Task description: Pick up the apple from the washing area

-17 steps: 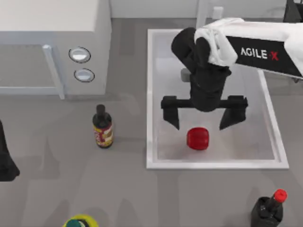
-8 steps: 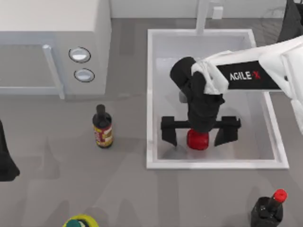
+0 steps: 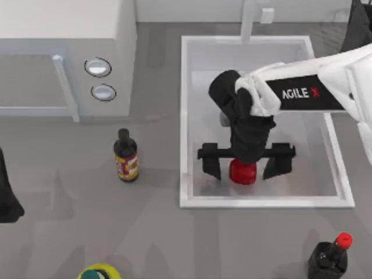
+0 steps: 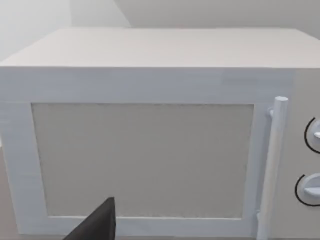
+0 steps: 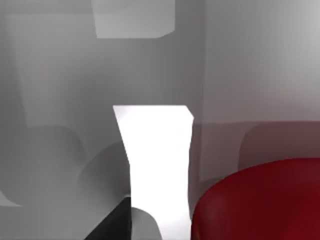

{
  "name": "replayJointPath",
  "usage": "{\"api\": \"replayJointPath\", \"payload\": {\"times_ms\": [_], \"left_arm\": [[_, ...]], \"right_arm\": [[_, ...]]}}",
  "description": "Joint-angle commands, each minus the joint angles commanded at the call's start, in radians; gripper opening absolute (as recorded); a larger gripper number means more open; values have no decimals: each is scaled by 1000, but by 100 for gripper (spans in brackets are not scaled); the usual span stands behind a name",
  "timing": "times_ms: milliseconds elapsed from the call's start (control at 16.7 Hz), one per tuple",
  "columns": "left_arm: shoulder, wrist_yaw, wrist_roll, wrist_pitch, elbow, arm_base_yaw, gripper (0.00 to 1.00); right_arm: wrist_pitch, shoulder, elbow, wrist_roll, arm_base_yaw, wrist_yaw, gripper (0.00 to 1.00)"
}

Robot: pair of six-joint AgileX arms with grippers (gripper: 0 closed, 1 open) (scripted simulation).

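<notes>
The red apple (image 3: pixel 243 172) lies near the front of the white sink basin (image 3: pixel 261 202), the washing area, whose faucet post (image 3: pixel 249 17) stands at the far short side. My right gripper (image 3: pixel 244 167) is down inside the basin, open, with one black finger on each side of the apple and a small gap to it on both sides. The wrist partly covers the apple's far half. In the right wrist view the apple (image 5: pixel 260 202) looms close. My left arm (image 3: pixel 7 197) is parked at the table's left edge.
A white microwave (image 3: pixel 64 52) with two knobs stands at the back left, also facing the left wrist camera (image 4: pixel 145 150). A dark labelled bottle (image 3: pixel 125 157) stands left of the sink. A red-capped dark bottle (image 3: pixel 328 256) is front right, a yellow-green object (image 3: pixel 100 272) front left.
My right gripper came down and toward the front of the basin until its fingers straddled the apple. Since then the fingers have drawn slightly inward. The apple has not moved.
</notes>
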Motion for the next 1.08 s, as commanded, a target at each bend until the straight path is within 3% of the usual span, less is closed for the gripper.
{"api": "replayJointPath", "payload": {"times_ms": [420,1080], "left_arm": [[0,0,0,0,0,0,100],[0,0,0,0,0,0,100]], "right_arm": [[0,0,0,0,0,0,2],[-46,-61,24,-11,-2,23,0]]}}
